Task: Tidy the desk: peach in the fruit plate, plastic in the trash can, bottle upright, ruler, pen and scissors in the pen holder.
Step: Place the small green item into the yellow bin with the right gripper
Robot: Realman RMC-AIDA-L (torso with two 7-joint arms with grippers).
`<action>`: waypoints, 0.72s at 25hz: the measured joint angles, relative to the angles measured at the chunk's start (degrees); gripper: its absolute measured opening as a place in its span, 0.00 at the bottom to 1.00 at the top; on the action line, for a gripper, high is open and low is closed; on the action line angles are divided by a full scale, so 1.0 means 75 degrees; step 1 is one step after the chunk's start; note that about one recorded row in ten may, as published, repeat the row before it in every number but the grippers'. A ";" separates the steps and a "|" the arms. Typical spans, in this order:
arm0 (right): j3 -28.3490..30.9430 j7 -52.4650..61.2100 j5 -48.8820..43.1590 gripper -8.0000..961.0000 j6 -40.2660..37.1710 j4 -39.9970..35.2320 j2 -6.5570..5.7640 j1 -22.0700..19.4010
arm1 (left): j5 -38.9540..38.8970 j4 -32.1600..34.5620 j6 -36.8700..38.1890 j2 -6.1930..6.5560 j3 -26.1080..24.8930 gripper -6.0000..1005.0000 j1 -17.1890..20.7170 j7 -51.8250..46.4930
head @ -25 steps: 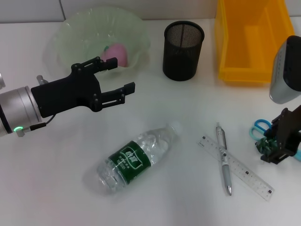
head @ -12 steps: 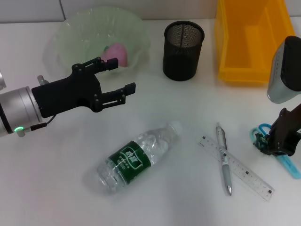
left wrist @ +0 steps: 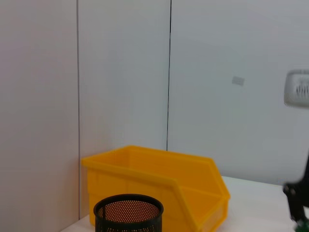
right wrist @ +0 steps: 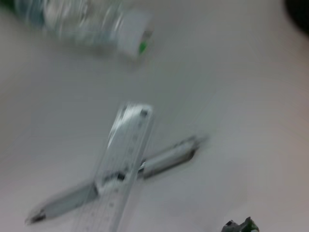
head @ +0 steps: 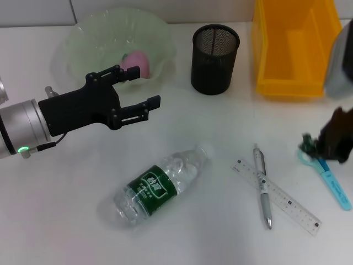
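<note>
A pink peach (head: 137, 62) lies in the pale green fruit plate (head: 83, 33) at the back left. My left gripper (head: 144, 86) is open and empty, hovering just in front of the plate. A clear bottle (head: 160, 185) with a green label lies on its side at the front middle. A clear ruler (head: 278, 197) and a silver pen (head: 263, 186) lie crossed to its right; both show in the right wrist view, ruler (right wrist: 120, 159) and pen (right wrist: 166, 158). My right gripper (head: 332, 142) is closing on the blue scissors (head: 331, 182) at the right edge, blades toward the front right. Plastic is in view.
A black mesh pen holder (head: 215, 51) stands at the back middle, also in the left wrist view (left wrist: 128, 212). A yellow bin (head: 292, 47) stands to its right, also in the left wrist view (left wrist: 159, 179). A wall lies behind the table.
My right gripper has nearly closed on the scissors, which still lie on the table, blades toward the front right. The left gripper has barely moved.
</note>
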 joint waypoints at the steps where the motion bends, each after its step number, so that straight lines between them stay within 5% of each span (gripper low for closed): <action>1: 0.0147 0.0012 0.0114 0.16 -0.0050 -0.0120 -0.0007 0.0007 | -0.0001 0.0000 0.0000 0.0000 0.0000 0.80 -0.0001 -0.0001; 6: 0.1654 0.0194 0.0996 0.14 -0.0278 -0.0971 -0.0035 0.0222 | -0.0008 0.0000 0.0034 0.0001 0.0000 0.80 -0.0003 -0.0005; 10: 0.2620 0.0491 0.1034 0.13 0.1077 -0.0947 -0.0159 0.0532 | -0.0013 0.0001 0.0051 0.0001 0.0000 0.80 0.0001 -0.0002; 18: 0.2641 0.0574 0.1039 0.13 0.3468 0.0471 -0.0231 0.0838 | -0.0032 0.0001 0.0069 -0.0009 0.0000 0.80 0.0017 0.0000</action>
